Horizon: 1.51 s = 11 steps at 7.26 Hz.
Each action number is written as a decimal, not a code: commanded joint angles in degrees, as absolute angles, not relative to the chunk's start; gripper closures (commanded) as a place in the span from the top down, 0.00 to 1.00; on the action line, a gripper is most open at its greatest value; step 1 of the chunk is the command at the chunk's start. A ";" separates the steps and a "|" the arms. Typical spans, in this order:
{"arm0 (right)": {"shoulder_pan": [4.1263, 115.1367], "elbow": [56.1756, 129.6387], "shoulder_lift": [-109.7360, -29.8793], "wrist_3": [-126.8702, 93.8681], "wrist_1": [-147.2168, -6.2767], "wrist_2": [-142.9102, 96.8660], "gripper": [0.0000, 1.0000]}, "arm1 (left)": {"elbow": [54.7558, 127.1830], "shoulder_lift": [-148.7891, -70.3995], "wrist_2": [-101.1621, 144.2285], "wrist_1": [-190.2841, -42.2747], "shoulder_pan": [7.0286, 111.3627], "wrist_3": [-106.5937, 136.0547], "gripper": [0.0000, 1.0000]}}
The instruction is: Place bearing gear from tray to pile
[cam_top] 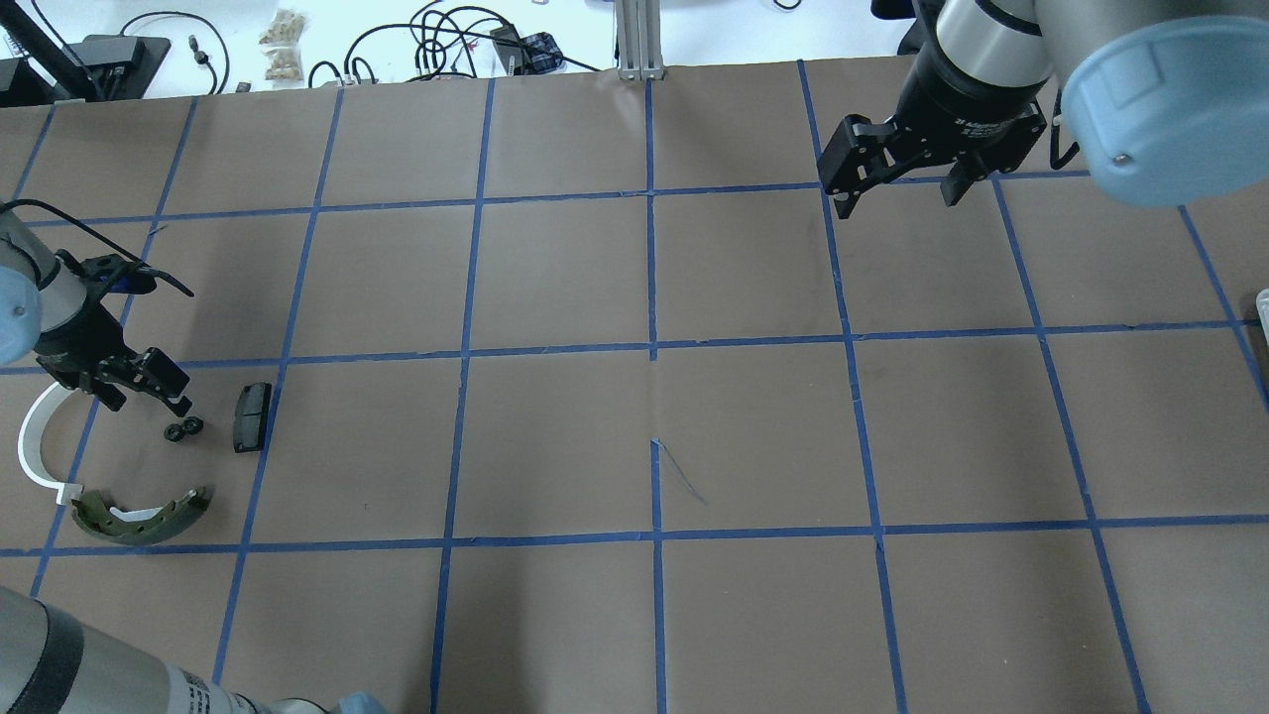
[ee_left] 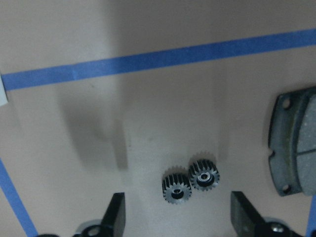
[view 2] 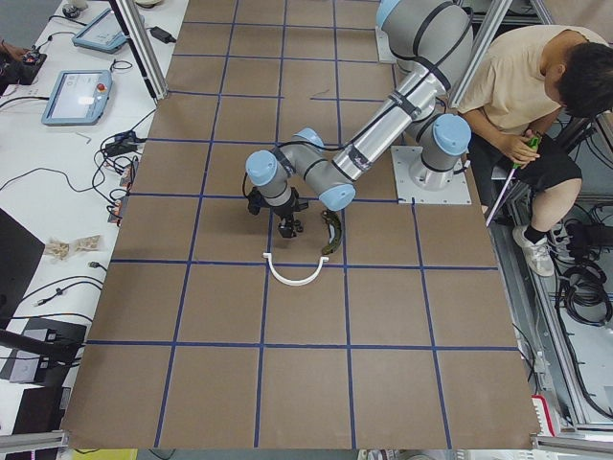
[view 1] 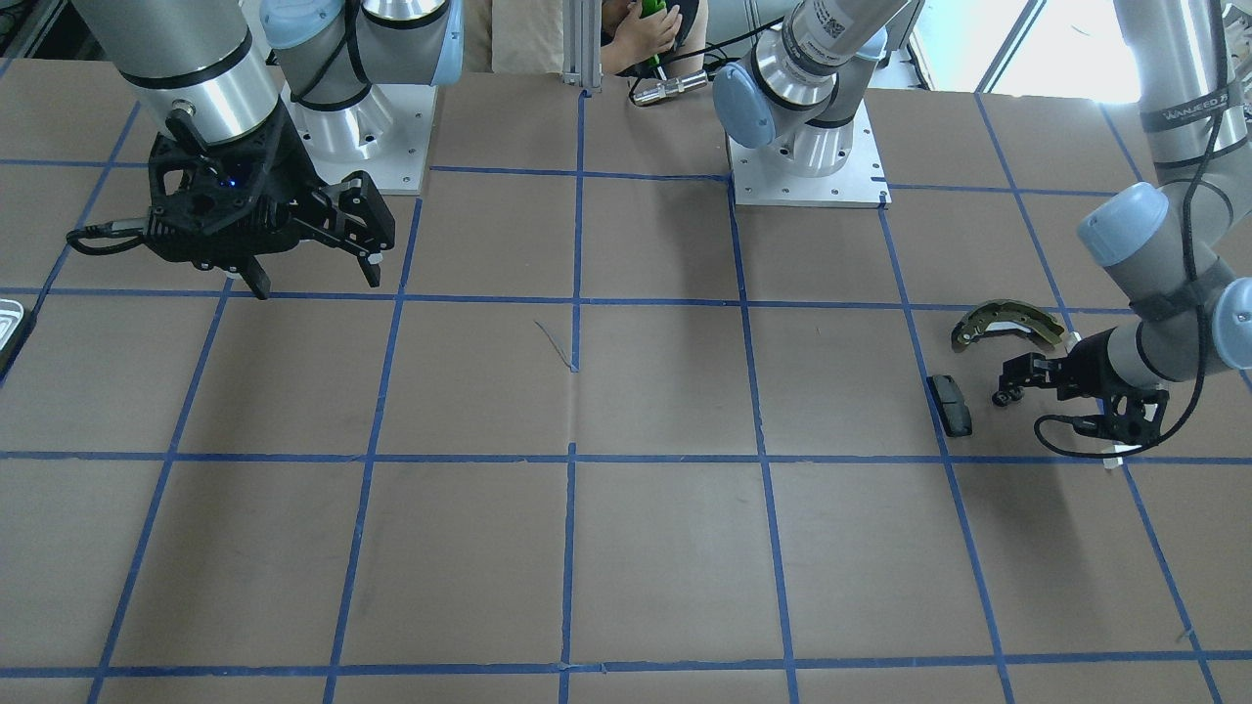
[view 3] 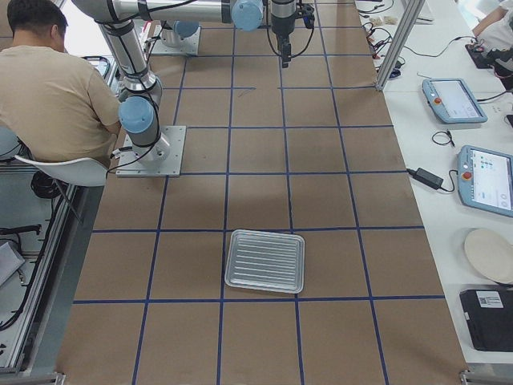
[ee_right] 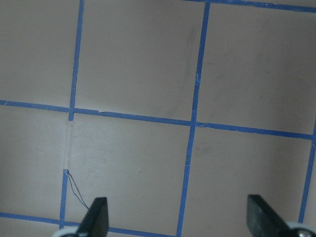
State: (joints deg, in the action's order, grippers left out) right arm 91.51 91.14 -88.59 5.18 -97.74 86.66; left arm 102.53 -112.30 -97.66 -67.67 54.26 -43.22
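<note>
here the left tool (ee_left: 180,216) hangs spread above two bearing gears (ee_left: 202,176), black pad (ee_left: 296,143) just beside; right tool (ee_right: 180,217) likewise spread.

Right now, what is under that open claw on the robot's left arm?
Two small black gears lie side by side on the brown paper, below the open left gripper, between its fingers, not held. A grey pad lies beside them. Anything under its body is hidden.

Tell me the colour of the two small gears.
The gears are black with silvery centres, clearest in the left wrist view.
</note>
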 commanded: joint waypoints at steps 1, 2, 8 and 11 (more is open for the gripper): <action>91.49 91.14 -88.59 5.19 -97.73 86.66 1.00 | 93.13 -110.40 -97.03 -78.77 58.67 -42.19 1.00; 91.49 91.14 -88.59 5.19 -97.65 86.66 1.00 | 88.38 -108.82 -97.12 -84.49 64.54 -34.62 1.00; 91.49 91.06 -88.68 5.01 -99.91 86.75 1.00 | 86.12 -96.86 -91.33 -92.72 88.13 -10.73 1.00; 90.97 91.14 -88.68 5.10 -100.29 87.80 1.00 | 90.51 -92.31 -91.06 -92.90 91.85 -5.71 1.00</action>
State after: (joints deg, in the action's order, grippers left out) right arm 91.29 91.13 -88.58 5.09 -100.59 87.18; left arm 88.80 -94.53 -91.39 -92.96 90.89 -6.61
